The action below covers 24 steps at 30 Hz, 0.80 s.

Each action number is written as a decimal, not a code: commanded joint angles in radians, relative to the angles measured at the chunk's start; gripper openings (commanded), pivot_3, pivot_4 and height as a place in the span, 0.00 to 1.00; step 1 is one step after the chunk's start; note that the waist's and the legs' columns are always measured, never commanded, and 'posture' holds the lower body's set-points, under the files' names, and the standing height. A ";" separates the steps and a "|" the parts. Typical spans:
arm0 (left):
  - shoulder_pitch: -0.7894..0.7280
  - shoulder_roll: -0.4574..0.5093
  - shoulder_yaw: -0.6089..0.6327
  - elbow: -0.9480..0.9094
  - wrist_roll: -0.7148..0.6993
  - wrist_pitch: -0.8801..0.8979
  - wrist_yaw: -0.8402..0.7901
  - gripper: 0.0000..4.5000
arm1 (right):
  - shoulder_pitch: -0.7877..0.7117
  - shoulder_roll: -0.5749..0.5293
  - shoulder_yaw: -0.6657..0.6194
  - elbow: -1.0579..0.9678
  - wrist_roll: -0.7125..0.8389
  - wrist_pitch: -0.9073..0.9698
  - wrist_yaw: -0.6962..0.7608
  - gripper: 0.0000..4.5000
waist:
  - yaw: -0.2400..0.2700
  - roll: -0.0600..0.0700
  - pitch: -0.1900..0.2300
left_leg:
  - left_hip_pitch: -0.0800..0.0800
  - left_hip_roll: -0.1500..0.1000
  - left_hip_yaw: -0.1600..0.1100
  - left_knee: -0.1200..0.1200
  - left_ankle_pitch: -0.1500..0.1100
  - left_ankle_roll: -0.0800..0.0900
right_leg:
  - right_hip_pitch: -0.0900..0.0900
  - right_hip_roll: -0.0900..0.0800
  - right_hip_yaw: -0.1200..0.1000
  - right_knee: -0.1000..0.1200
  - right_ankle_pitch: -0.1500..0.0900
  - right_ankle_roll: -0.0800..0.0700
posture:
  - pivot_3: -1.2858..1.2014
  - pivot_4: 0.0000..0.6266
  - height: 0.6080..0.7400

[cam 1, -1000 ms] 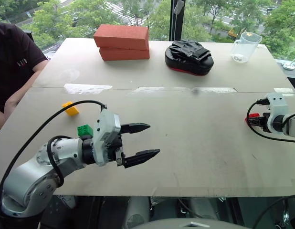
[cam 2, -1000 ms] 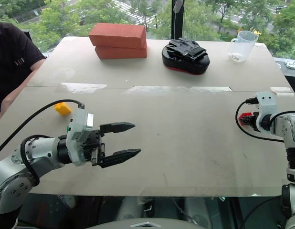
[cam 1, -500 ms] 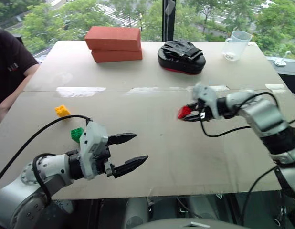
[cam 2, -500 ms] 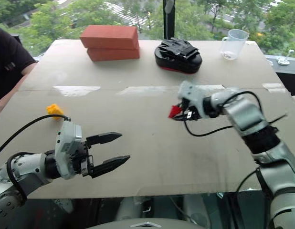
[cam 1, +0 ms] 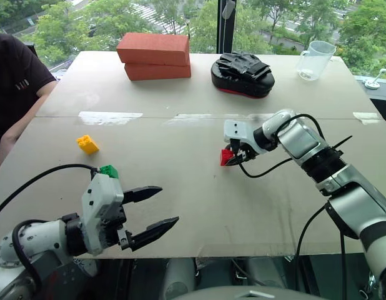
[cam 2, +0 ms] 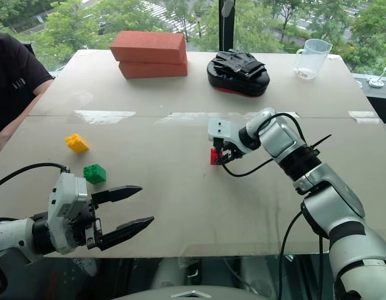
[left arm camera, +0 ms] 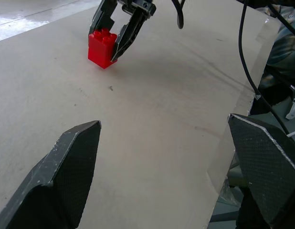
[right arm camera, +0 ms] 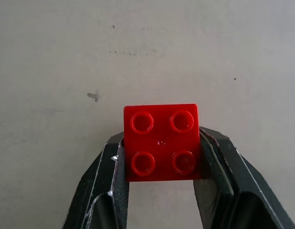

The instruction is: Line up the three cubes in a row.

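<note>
Red cube (right arm camera: 161, 142), studs up, pinched between right fingers (right arm camera: 108, 179).

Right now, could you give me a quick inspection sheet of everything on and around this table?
Surface: pale table, shiny streak across the middle.
Job's things: yellow block and green block near each other on the robot's left; red block near the centre.
Clutter: two stacked bricks, black padded item, clear jug along the far edge.
End effectors: left end effector open, holding nothing; right end effector shut on the red block.
Cables: black cable on each arm.
Surroundings: person seated at the robot's left; trees beyond the window.
</note>
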 commanded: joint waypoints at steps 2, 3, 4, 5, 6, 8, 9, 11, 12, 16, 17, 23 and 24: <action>-0.008 0.002 0.014 -0.027 -0.012 -0.023 0.000 0.97 | -0.042 0.011 -0.025 0.016 -0.025 -0.027 0.017 0.29 | -0.001 0.000 0.000 | 0.000 0.000 0.000 0.000 0.000 0.000 | 0.000 0.000 0.000 0.000 0.000 0.000 | 0.52 0.24 1.00; -0.010 0.002 0.012 -0.026 -0.012 -0.023 0.001 0.97 | -0.044 0.014 -0.025 0.025 -0.031 -0.034 0.020 0.29 | -0.001 0.000 0.000 | 0.000 0.000 0.000 0.000 0.000 0.000 | 0.000 0.000 0.000 0.000 0.000 0.000 | 0.52 0.24 1.00; -0.011 0.001 0.011 -0.025 -0.011 -0.022 0.002 0.97 | -0.044 0.016 -0.026 0.032 -0.036 -0.039 0.023 0.29 | -0.001 0.000 0.000 | 0.000 0.000 0.000 0.000 0.000 0.000 | 0.000 0.000 0.000 0.000 0.000 0.000 | 0.52 0.24 1.00; -0.012 0.001 0.011 -0.023 -0.011 -0.022 0.003 0.97 | -0.047 0.021 -0.026 0.042 -0.039 -0.041 0.026 0.29 | -0.001 0.000 0.000 | 0.000 0.000 0.001 0.000 0.000 0.000 | 0.000 0.000 0.000 -0.001 0.000 0.000 | 0.52 0.24 1.00; -0.011 0.000 0.011 -0.024 -0.010 -0.022 0.003 0.97 | -0.048 0.024 -0.026 0.049 -0.042 -0.041 0.030 0.29 | -0.001 0.000 0.000 | 0.000 0.000 0.001 0.000 0.000 0.000 | 0.000 0.000 0.000 -0.001 0.000 0.000 | 0.52 0.24 1.00; -0.009 -0.001 0.014 -0.024 -0.014 -0.019 0.007 0.97 | -0.053 0.033 -0.027 0.066 -0.051 -0.047 0.034 0.29 | -0.001 0.000 0.000 | 0.000 0.000 0.001 0.000 0.000 0.000 | 0.000 0.000 0.000 -0.001 0.000 0.000 | 0.52 0.24 1.00; -0.010 -0.001 0.016 -0.024 -0.016 -0.018 0.010 0.97 | -0.055 0.039 -0.027 0.074 -0.053 -0.045 0.040 0.29 | -0.001 0.000 0.000 | 0.000 0.000 0.001 0.000 0.000 0.000 | 0.000 0.000 0.000 -0.001 0.000 0.000 | 0.52 0.24 1.00; -0.013 -0.002 0.020 -0.023 -0.024 -0.015 0.016 0.97 | -0.060 0.047 -0.029 0.089 -0.058 -0.049 0.047 0.53 | -0.001 0.000 0.000 | 0.000 0.000 0.001 0.000 0.000 0.000 | 0.000 0.000 0.000 -0.001 0.000 0.000 | 0.52 0.24 1.00; -0.011 -0.003 0.024 -0.024 -0.028 -0.015 0.018 0.97 | -0.061 0.050 -0.030 0.094 -0.061 -0.051 0.050 0.60 | -0.001 0.000 0.000 | 0.000 0.000 0.001 0.000 0.000 0.000 | 0.000 0.000 0.000 -0.001 0.000 0.000 | 0.52 0.24 1.00; -0.005 -0.011 0.037 -0.023 -0.035 -0.017 0.028 0.97 | -0.061 0.054 -0.037 0.105 -0.074 -0.075 0.054 0.98 | -0.002 0.000 0.000 | 0.000 0.000 0.001 0.000 0.000 0.000 | 0.000 0.000 0.000 -0.001 0.000 0.000 | 0.52 0.24 1.00; -0.003 -0.012 0.039 -0.023 -0.037 -0.017 0.030 0.97 | -0.060 0.054 -0.039 0.105 -0.075 -0.076 0.055 0.98 | -0.002 0.000 0.000 | 0.000 0.000 0.001 0.000 0.000 0.000 | 0.000 0.000 0.000 -0.001 0.000 0.000 | 0.52 0.24 1.00; 0.021 -0.117 0.046 0.018 0.000 -0.030 0.152 0.97 | -0.005 0.019 -0.147 -0.042 -0.011 -0.031 0.021 0.98 | -0.001 0.001 0.001 | 0.000 0.000 0.001 0.000 0.000 0.000 | 0.000 -0.001 0.001 -0.001 0.000 0.000 | 0.52 0.24 1.00; 0.027 -0.151 0.047 0.044 0.065 -0.039 0.216 0.97 | 0.041 0.003 -0.208 -0.119 0.032 -0.060 0.006 0.98 | 0.001 0.001 0.000 | 0.000 0.000 0.001 -0.001 0.000 0.000 | 0.000 -0.001 0.001 -0.001 0.000 0.000 | 0.52 0.24 1.00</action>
